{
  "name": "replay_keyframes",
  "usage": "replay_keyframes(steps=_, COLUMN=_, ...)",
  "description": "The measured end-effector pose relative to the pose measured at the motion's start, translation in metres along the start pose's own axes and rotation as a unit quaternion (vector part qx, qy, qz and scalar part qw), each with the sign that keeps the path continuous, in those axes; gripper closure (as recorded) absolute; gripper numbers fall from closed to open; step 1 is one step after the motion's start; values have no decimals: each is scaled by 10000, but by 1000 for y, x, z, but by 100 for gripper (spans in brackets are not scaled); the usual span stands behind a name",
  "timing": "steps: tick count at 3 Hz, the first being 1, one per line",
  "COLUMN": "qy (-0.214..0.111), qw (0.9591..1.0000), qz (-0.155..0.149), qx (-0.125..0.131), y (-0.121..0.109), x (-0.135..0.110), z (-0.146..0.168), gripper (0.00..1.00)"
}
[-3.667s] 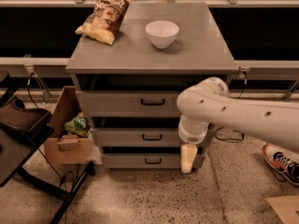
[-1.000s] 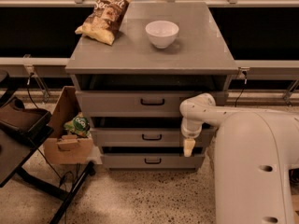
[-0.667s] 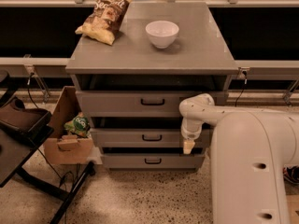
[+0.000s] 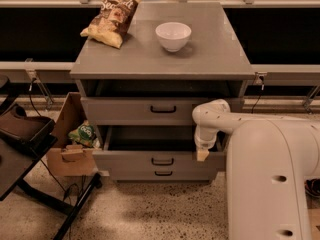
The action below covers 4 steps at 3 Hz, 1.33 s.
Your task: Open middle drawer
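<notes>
Middle drawer (image 4: pixel 125 162): is being seen as the second of three grey fronts in the cabinet, standing pulled out toward the near side, with its dark inside being exposed behind the front.
Handle (image 4: pixel 162 161): a small black bar is being carried at the middle of that front, with nothing touching it.
Gripper (image 4: pixel 202 154): is being held pointing down at the right end of the open drawer's front, at its top edge, well right of the handle; whether contact is being made there cannot be told.
Gripper state: whether it is being held wide or narrow cannot be told.
Arm (image 4: pixel 270 179): a thick white arm is being shown filling the near right, bending left to the gripper.
Top drawer (image 4: pixel 130 110): is being shown closed above, with its own black handle.
Bottom drawer (image 4: pixel 135 175): is being largely hidden beneath the open front.
Cabinet top (image 4: pixel 210 54): a white bowl (image 4: pixel 173 36) and a chip bag (image 4: pixel 112 15) are being borne on it, the bag at the far left, the bowl to its right.
Cardboard box (image 4: pixel 65 156): is being seen on the floor just left of the cabinet, with a green packet (image 4: pixel 84 133) lying inside.
</notes>
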State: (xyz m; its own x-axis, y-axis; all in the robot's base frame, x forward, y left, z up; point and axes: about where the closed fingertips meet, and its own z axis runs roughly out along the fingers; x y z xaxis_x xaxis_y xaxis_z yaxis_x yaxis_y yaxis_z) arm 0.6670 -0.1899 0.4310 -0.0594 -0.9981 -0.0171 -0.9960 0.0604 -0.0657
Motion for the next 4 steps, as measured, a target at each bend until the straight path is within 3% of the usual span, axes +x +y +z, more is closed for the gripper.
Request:
replay_keyframes(steps=2, qy=0, qw=10000, qz=0, qx=-1, y=0, x=0, z=0, gripper=0)
replay_keyframes(steps=3, qy=0, qw=10000, qz=0, qx=-1, y=0, x=0, z=0, gripper=0)
replay_keyframes(steps=4, qy=0, qw=10000, qz=0, qx=-1, y=0, x=0, z=0, gripper=18)
